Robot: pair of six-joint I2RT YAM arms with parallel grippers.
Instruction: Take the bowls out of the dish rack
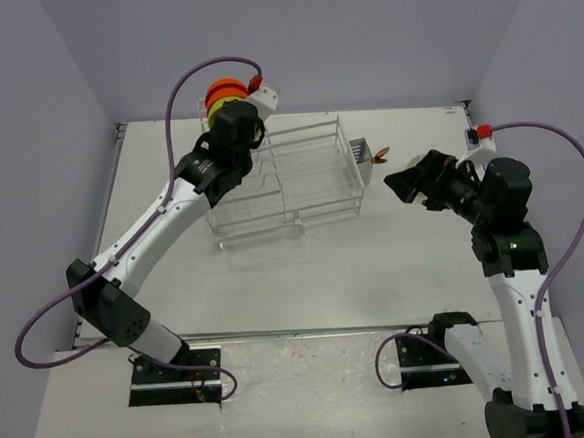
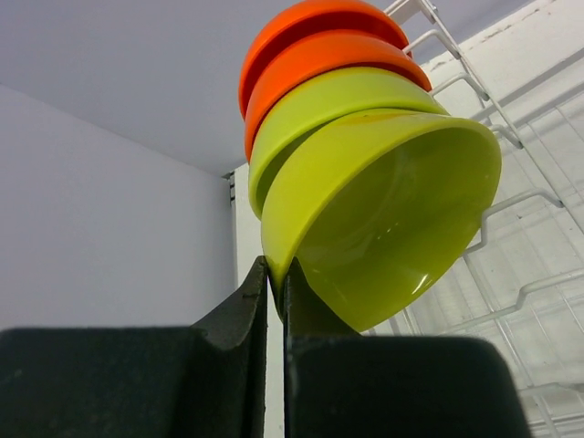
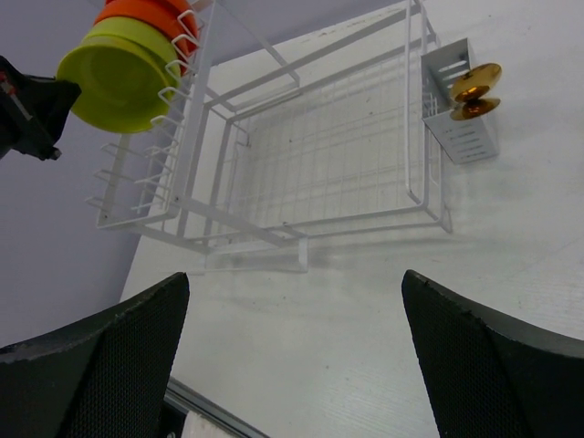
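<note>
The white wire dish rack stands at the table's middle back. Several bowls stand on edge in its taller slotted left end: two orange-red ones behind two lime-green ones. They also show in the top view and in the right wrist view. My left gripper is shut on the rim of the nearest lime-green bowl; in the top view it is right at the stack. My right gripper is open and empty, right of the rack above the table. The flower-patterned bowl is mostly hidden behind my right gripper in the top view.
A small white cutlery basket hangs on the rack's right end and holds a golden utensil. Grey walls close in the table at the back and both sides. A metal rail runs along the table's near edge.
</note>
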